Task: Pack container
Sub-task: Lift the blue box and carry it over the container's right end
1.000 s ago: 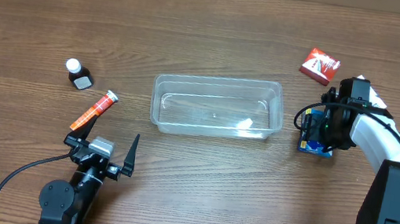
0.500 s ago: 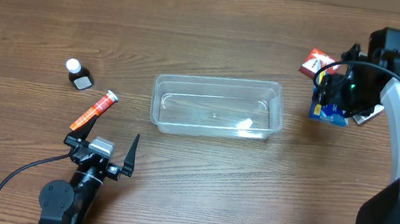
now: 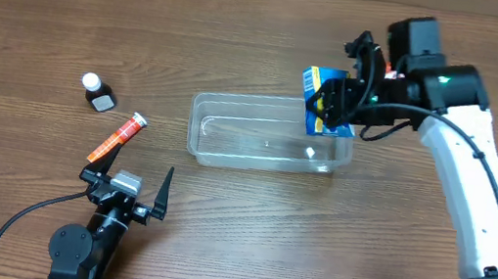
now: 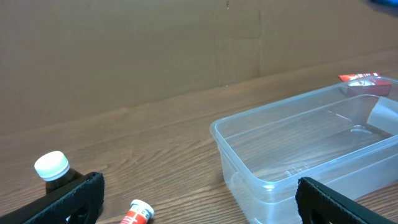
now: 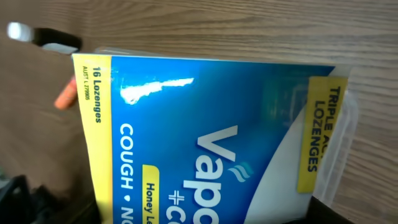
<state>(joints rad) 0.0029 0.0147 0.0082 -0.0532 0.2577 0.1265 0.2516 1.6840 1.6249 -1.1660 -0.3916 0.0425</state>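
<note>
The clear plastic container (image 3: 234,104) lies in the middle of the table and holds nothing; it also shows in the left wrist view (image 4: 249,119). My right gripper (image 3: 339,104) is shut on a blue and yellow lozenge box (image 3: 320,99) and holds it in the air over the container's right end. The box fills the right wrist view (image 5: 205,137), with the container's corner (image 5: 348,124) behind it. My left gripper (image 3: 134,170) is open and empty near the front left, its fingers (image 4: 68,199) spread wide in front of the container.
An orange tube (image 3: 117,139) lies just ahead of the left gripper. A small dark bottle with a white cap (image 3: 95,90) stands at the left. A red box (image 4: 364,81) shows behind the container's far end in the left wrist view.
My right gripper lifted the blue box off the table to the right of the container and carried it up and left, over the container's right end. The left arm has not moved.
</note>
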